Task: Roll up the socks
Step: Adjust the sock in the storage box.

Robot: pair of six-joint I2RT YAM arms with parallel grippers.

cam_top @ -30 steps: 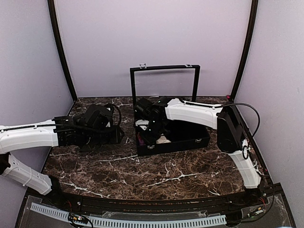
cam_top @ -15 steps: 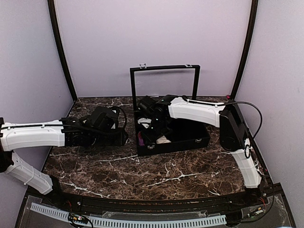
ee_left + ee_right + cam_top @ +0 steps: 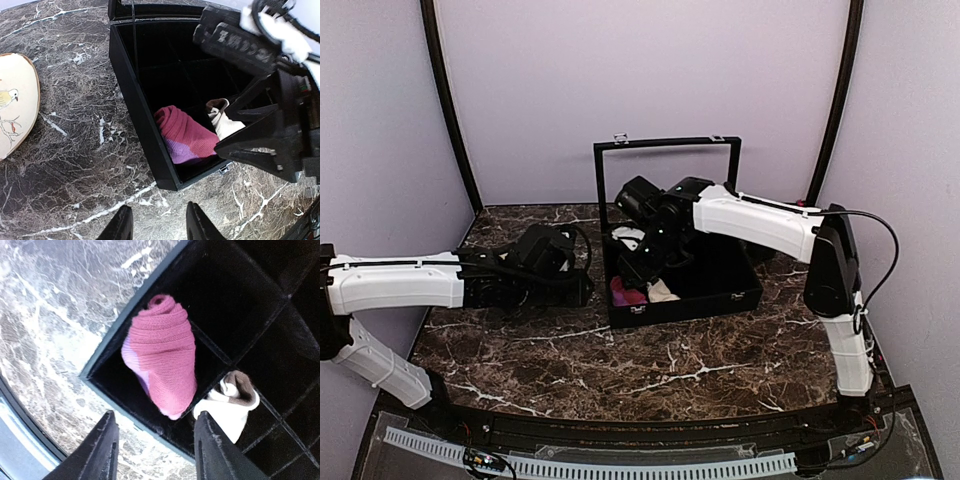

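magenta-purple sock (image 3: 162, 352), rolled into a bundle, sits in the near-left corner compartment of the black divided box (image 3: 700, 305). one end leans up against the box's left wall. cream sock (image 3: 230, 402) with a brown band at its cuff sits bunched in the next compartment to the right, along the box's near edge. a thin divider runs between the two, and the magenta bundle leans over it toward the cream one.

box stands toward the back middle of the dark marble tabletop (image 3: 620, 370), lid (image 3: 665, 143) upright behind it.

right gripper (image 3: 156, 435) hangs over the box's near-left corner, pointing down at the socks. fingers spread fairly wide, nothing between them, clear of the fabric.

left gripper (image 3: 157, 220) is well above the tabletop just beside the box's left wall, outside it. fingers moderately apart, holding nothing, marble showing in the gap.

round beige disc (image 3: 15, 115) with a bird print lies flat on the tabletop, well left of the box.
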